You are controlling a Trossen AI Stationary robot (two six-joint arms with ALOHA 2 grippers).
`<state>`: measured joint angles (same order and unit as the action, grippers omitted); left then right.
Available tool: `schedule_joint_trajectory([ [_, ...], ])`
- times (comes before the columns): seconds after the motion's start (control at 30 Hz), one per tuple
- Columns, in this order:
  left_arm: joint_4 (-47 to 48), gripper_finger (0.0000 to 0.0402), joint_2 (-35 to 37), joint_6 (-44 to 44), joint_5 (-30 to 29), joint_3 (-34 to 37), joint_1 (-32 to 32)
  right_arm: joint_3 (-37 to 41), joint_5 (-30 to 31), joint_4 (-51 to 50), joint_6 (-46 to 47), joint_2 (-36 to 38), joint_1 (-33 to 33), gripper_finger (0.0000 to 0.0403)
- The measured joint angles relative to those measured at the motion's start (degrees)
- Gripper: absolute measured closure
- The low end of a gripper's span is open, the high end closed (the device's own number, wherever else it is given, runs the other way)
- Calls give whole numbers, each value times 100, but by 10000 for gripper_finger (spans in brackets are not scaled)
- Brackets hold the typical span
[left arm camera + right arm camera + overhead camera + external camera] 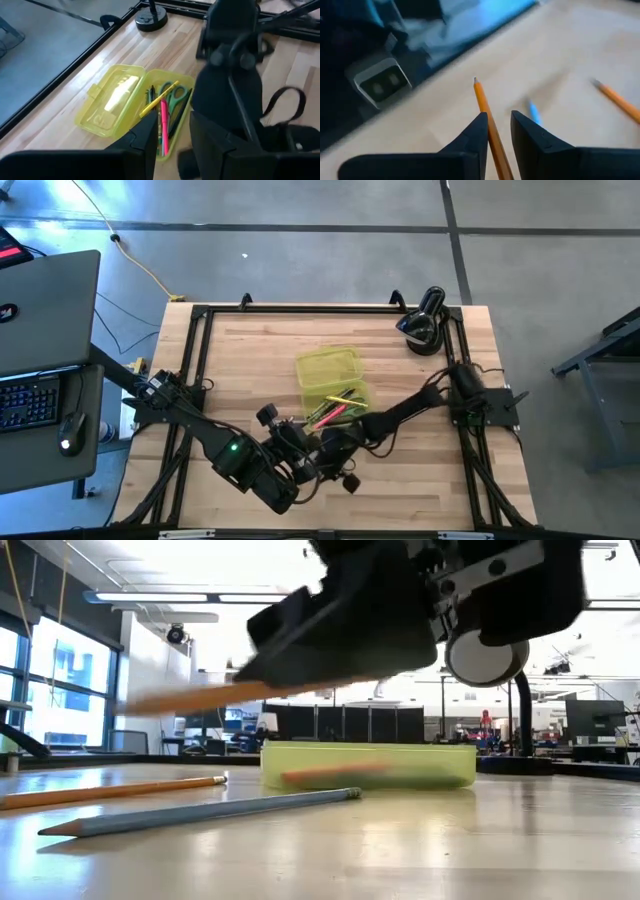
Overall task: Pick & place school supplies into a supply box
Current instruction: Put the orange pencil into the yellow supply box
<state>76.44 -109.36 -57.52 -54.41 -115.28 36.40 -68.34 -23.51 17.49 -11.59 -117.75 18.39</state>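
Several supplies (165,107) already lie in the open supply box (330,380) mid-worktop (250,350). Right pincer (497,132) seems clamped on an orange pencil (487,112), lifted; two pencils (200,812) remain. Left pincer (172,137) hovers apart, empty.

I see bright ceiling strips (150,597) glaring on the desk (420,840), while the right wrist view is motion-blurred.

I'm running this in a lab / open workshop hall: grey concrete floor (300,210) w/ seams, butcher-block table (300,330) in a black frame, laptop (45,305) on a side desk, strip ceiling lights (150,597), big windows (60,690), more benches far back.
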Motion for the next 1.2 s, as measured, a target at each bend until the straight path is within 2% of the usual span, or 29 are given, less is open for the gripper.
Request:
schedule_joint_trajectory([
  [0.17,-9,259,0,-11,2,0,0,-13,1094,-1091,-898,815,-80,346],
  [0.2,-22,259,0,-22,4,0,0,-13,1160,-1274,-970,917,-139,347],
  [0.43,-37,258,0,-151,257,0,0,-19,1152,-2489,-999,1556,-862,344],
  [0.53,-34,259,0,-153,443,0,0,-8,1140,-3162,-955,1599,-1324,349],
  [0.6,-34,258,0,-157,460,0,0,4,1136,-3274,-898,1619,-1633,350],
  [0.8,13,258,0,-426,205,0,0,1089,1027,-2202,-654,1680,-2280,339],
  [0.97,66,258,-2,-401,211,2,-2,2392,316,326,-358,1732,-2519,344],
  [1.1,77,259,-2,-395,-56,2,-16,3104,389,2203,-351,1726,-2503,334],
  [1.2,47,259,-2,-406,-126,2,-20,3368,499,2681,-125,1726,-2512,314],
])
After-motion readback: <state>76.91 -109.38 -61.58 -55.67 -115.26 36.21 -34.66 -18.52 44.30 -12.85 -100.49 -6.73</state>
